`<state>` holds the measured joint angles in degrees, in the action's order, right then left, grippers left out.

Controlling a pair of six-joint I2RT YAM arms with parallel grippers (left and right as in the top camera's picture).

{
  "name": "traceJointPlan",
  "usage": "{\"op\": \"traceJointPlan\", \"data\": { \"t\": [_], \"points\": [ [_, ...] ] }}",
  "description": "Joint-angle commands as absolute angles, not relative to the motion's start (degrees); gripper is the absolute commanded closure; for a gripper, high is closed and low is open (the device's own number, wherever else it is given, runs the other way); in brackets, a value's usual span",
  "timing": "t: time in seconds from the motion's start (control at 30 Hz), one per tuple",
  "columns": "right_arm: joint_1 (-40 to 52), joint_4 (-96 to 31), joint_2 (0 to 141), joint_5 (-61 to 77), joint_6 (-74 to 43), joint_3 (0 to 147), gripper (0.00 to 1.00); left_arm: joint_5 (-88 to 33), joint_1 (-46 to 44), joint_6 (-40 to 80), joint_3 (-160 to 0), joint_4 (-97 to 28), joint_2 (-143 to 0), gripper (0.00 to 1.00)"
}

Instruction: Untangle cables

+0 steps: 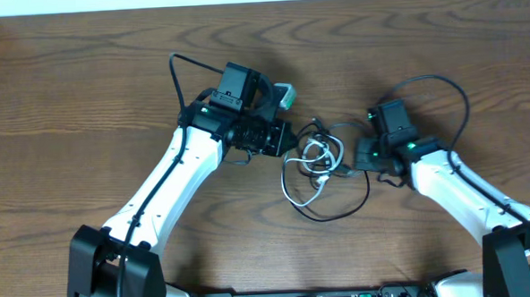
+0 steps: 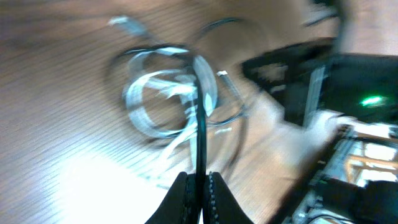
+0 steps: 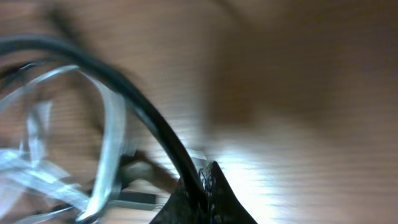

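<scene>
Fingers (image 2: 184, 198) of the left gripper (image 2: 200, 191) are pinched tight, and right between them sits the black cable (image 2: 200, 143), a thin dark line running straight ahead from the tips. Just beyond the tips it crosses the white cable (image 2: 152, 102), which is coiled in several loose loops a little ahead and to the gripper's left on the wooden table (image 2: 56, 155). Farther ahead and off to the right is the blurred dark body of the right arm (image 2: 311, 81), with a green light (image 2: 373, 100) glowing on it.

Over to the right gripper (image 3: 205, 180). The view is smeared, but the fingers come together to a point and a black cable (image 3: 134, 102) runs into that point, clamped there as far as the blur lets me say. From the tips it arcs away up and to the left. Beside it, left of the fingers, pale loops of the white cable (image 3: 109, 140) lie on the wood. Whether both grippers have hold of the same black cord, I cannot tell.

From overhead, the left gripper (image 1: 292, 145) and the right gripper (image 1: 351, 165) face each other with the tangle between them. The white cable (image 1: 312, 149) is coiled in the middle, and the black cable (image 1: 335, 218) sags in a wide loop toward the robot's base.
</scene>
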<state>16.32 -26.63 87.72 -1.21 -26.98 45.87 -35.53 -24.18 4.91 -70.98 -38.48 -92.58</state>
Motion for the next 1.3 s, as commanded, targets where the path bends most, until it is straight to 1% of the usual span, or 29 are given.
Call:
{"op": "traceJointPlan", "data": {
  "t": [0.0, 0.13, 0.4, 0.5, 0.57, 0.63, 0.73, 0.8, 0.87, 0.9, 0.97, 1.27],
  "points": [
    [11.9, -30.0, 87.2, -14.7, -27.9, 46.4, 0.99, -27.3, -21.3, 4.9, -71.7, -40.2, -92.5, 0.93],
    [5.8, -33.7, 87.2, -17.7, -27.8, 46.4, 0.99, -27.4, -16.9, 4.8, -71.7, -40.7, -92.3, 0.93],
    [-4.4, -34.9, 87.2, -16.2, -27.8, 46.4, 0.99, -28.1, -6.9, 5.4, -71.7, -40.8, -90.6, 0.93],
    [-6.4, -34.3, 87.2, -11.2, -27.8, 46.4, 0.99, -28.3, -4.6, 6.6, -71.7, -40.8, -90.2, 0.93],
    [-6.4, -32.7, 87.2, -4.1, -26.5, 46.4, 0.99, -32.1, -4.3, 6.7, -71.7, -40.6, -90.2, 0.93],
    [-6.2, -29.4, 87.2, 8.1, -20.0, 46.4, 0.99, -36.6, -4.6, 6.7, -71.7, -40.4, -90.2, 0.92],
    [-5.9, -23.9, 87.2, 30.6, -10.5, 46.4, 0.99, -38.7, -5.8, 6.7, -71.7, -40.2, -90.2, 0.92],
    [-5.0, -20.5, 87.2, 41.0, -9.3, 46.4, 0.99, -38.6, -7.1, 6.7, -71.7, -40.3, -90.2, 0.84],
    [-3.8, -17.3, 87.2, 48.1, -9.3, 46.4, 0.99, -38.6, -8.7, 6.5, -71.7, -40.2, -90.2, 0.72],
    [-3.2, -16.1, 87.2, 50.2, -9.3, 46.4, 0.99, -38.6, -9.7, 6.1, -71.7, -40.2, -90.2, 0.68],
    [-2.0, -14.9, 87.2, 52.4, -9.3, 46.4, 0.99, -38.6, -11.6, 5.0, -71.7, -40.2, -90.2, 0.66],
    [5.0, -13.7, 87.2, 53.7, -8.2, 46.4, 0.99, -38.6, -20.9, 4.1, -71.7, -37.7, -90.3, 0.64]
  ]
}}
